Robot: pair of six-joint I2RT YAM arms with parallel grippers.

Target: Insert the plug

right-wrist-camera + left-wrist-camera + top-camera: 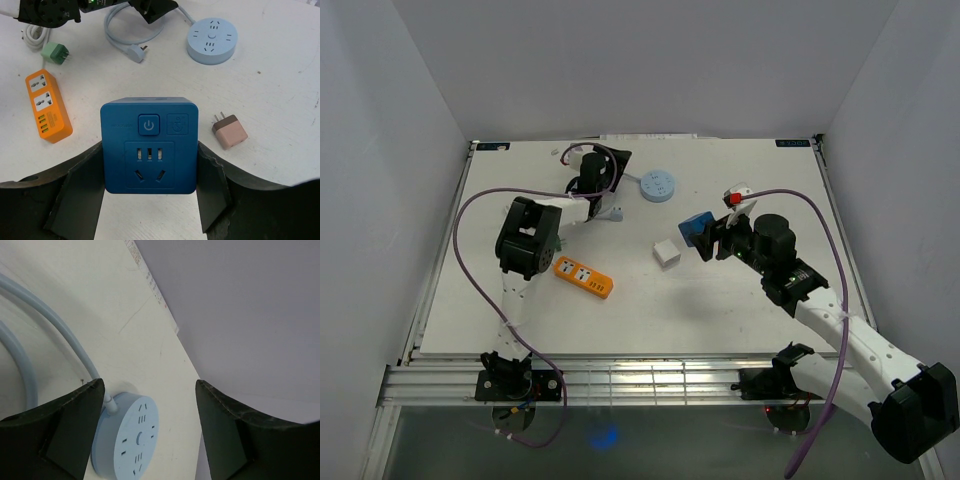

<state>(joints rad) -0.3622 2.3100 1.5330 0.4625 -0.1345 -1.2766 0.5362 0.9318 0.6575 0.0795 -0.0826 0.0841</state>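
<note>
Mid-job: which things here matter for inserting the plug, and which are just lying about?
Likely in the job: blue cube socket, gripped by the right claw; light-blue cable plug; left claw, open and empty.
Probably just lying about: orange power strip; green plug; pink charger; round blue socket.

Bright, even overhead light, soft faint shadows on the table [650, 320], its surface washed near-white, wrist views sharp mid-field, dark at lower corners.

White table [280, 80] bearing an orange power strip [47, 107], round blue socket [212, 40], green plug [55, 53] and pink plug [229, 131]
</note>
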